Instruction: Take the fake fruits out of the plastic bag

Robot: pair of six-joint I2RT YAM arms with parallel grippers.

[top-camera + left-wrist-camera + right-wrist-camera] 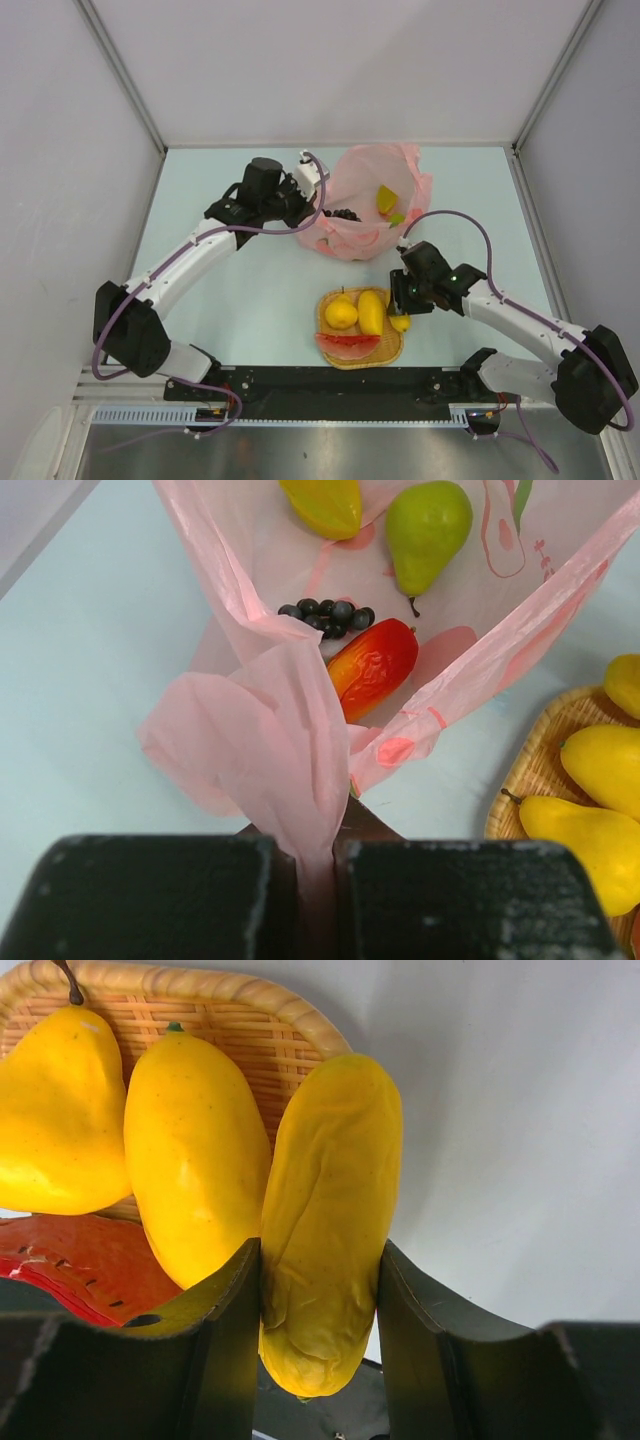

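Note:
The pink plastic bag (368, 200) lies open at the back of the table. My left gripper (305, 205) is shut on a bunched fold of the plastic bag's (290, 730) edge, which runs down between my left gripper's (320, 855) jaws. Inside lie a green pear (428, 525), a yellow fruit (325, 502), dark grapes (328, 615) and a red-orange fruit (372, 665). My right gripper (320, 1260) is shut on a long yellow banana (330, 1200), held just past the woven tray's right edge. In the top view my right gripper (402, 305) holds this banana (400, 322).
The woven tray (392, 350) sits near the front middle, holding a yellow stemmed fruit (55, 1110), a yellow mango (190, 1150) and a red watermelon slice (70, 1260). The tray's rim (530, 770) also shows at the right of the left wrist view. Grey walls enclose the table.

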